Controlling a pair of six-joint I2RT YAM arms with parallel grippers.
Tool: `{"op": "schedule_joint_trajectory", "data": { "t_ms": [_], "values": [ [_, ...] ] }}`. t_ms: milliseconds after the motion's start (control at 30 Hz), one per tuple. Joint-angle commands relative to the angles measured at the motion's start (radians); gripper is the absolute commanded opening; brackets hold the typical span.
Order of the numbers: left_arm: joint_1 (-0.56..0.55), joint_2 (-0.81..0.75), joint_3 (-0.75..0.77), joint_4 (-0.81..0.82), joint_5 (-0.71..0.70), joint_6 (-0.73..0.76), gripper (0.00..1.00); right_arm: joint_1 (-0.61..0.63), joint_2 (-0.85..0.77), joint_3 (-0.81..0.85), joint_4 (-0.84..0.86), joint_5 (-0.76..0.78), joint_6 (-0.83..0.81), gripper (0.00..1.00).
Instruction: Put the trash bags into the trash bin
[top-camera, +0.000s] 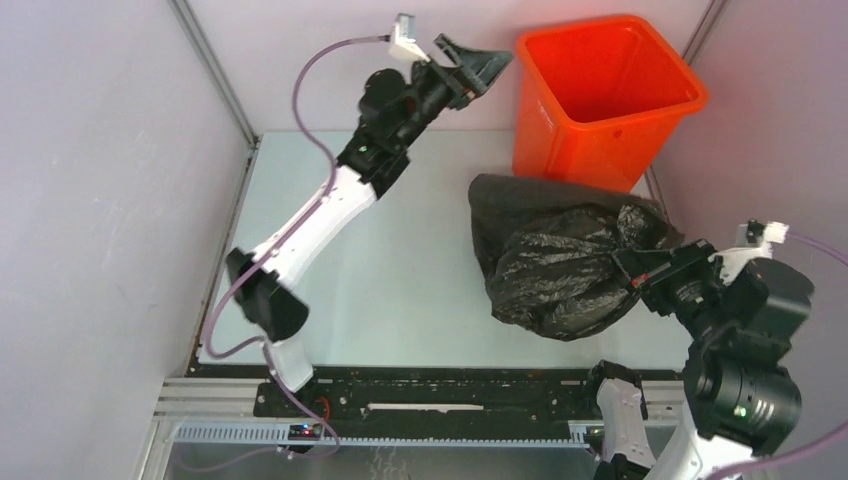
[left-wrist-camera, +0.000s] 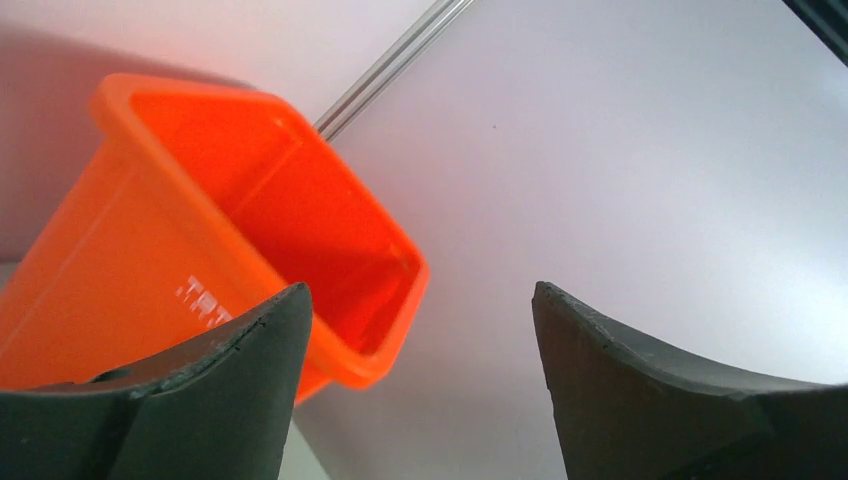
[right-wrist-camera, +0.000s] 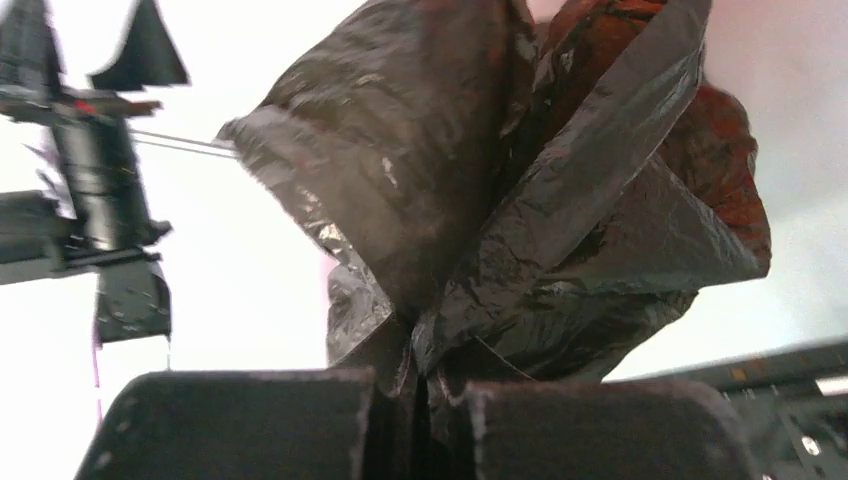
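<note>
Trash bag (top-camera: 545, 265): crumpled in the air, just in front of the trash bin (top-camera: 570, 150), outside it.
Right gripper (right-wrist-camera: 415, 400): clamped on the bag's right edge.
Left gripper (left-wrist-camera: 420, 330): spread wide, empty, raised beside the bin's rim.

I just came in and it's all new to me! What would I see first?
The bright orange trash bin at the far right of the table jumps out first. In front is a crinkly black trash bag, pinched by the right gripper. The left gripper hangs open beside the bin.
</note>
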Motion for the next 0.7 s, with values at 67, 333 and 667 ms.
{"op": "schedule_joint_trajectory", "data": {
  "t_ms": [67, 333, 667],
  "values": [
    [-0.063, 0.252, 0.323, 0.027, -0.108, -0.018, 0.84, 0.016, 0.028, 0.016, -0.116, 0.018, -0.097, 0.00],
    [-0.109, 0.454, 0.481, -0.100, -0.275, -0.261, 0.90, 0.025, 0.058, 0.105, -0.137, 0.048, -0.108, 0.00],
    [-0.138, 0.520, 0.505, -0.104, -0.319, -0.401, 0.84, 0.048, 0.072, 0.130, -0.110, 0.058, -0.101, 0.00]
  ]
}}
